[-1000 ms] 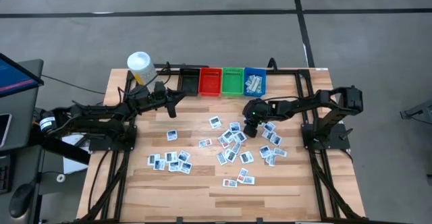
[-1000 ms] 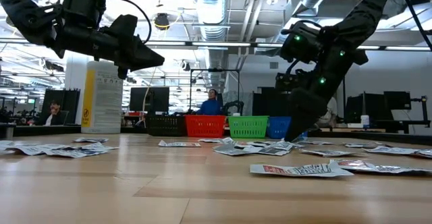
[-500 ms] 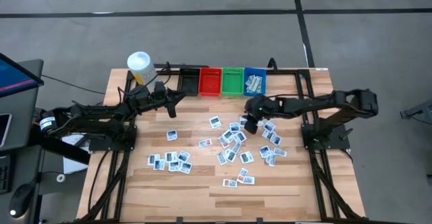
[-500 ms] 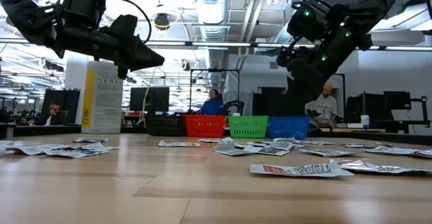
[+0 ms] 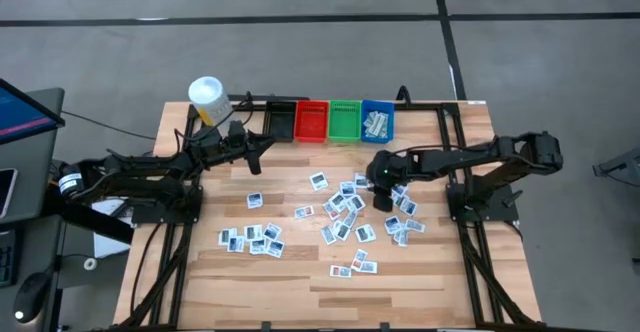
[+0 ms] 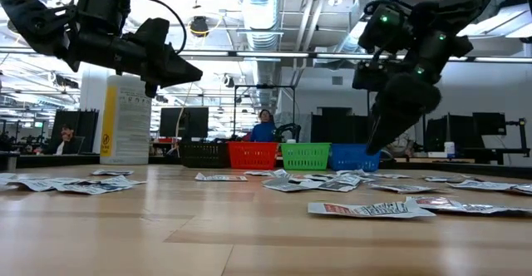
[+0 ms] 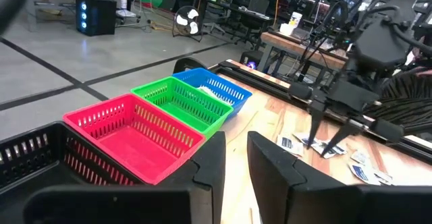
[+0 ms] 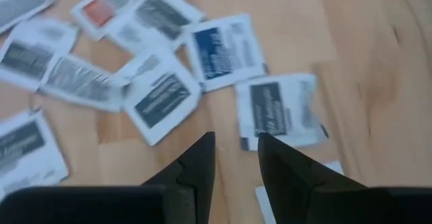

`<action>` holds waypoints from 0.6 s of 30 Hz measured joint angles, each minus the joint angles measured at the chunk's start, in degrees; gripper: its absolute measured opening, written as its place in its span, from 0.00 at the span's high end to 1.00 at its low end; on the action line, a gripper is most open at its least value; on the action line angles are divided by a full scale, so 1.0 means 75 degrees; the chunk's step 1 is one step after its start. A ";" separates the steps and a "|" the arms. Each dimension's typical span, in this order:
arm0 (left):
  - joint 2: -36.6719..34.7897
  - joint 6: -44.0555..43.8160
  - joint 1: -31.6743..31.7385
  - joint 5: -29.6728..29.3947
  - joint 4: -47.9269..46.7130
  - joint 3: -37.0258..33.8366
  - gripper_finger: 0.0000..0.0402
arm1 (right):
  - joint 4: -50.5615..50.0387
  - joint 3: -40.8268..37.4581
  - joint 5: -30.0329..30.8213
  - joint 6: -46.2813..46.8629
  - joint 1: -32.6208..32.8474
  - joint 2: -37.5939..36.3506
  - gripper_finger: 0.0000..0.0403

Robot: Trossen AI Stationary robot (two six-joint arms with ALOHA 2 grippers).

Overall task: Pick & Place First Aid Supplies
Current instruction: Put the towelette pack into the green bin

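1. On the near half of the wooden table [image 5: 300, 272], the first aid packets [image 5: 345, 217] lie flat and loose: one cluster at the left, a small group near the front edge, and the thickest scatter right of centre.
2. Above that right-hand scatter hangs the right gripper [image 5: 383, 200], pointing down, clear of the wood in the low view [image 6: 376, 143]. Its own wrist view shows the two dark fingers [image 8: 196, 160] parted by a narrow gap with nothing between them, so the claw is released, directly over a white packet with dark print [image 8: 278, 110].
3. Other packets lie just beside that one, some overlapping, one with blue print [image 8: 223, 48] and one with a red mark [image 8: 101, 11].
4. Farther back on the left, the left gripper [image 5: 258, 152] is held level above the table, facing the row of bins. Its fingers [image 7: 277, 166] stand slightly apart and grasp nothing.
5. At the far edge sits the row: black bin [image 5: 281, 119], red bin [image 5: 311, 121], green bin [image 5: 345, 121] and blue bin [image 5: 377, 122], side by side. The blue one already holds some white packets.
6. Left of the bins stands a white bottle [image 5: 208, 100] with a yellow label.
7. Beyond the table, the low view shows a person [image 6: 263, 126] seated in the room.
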 joint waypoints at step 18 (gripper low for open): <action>0.0000 0.0017 0.0000 0.0000 -0.0041 0.0000 0.84 | 0.0654 0.0015 0.1048 -0.0759 -0.0406 0.0732 0.73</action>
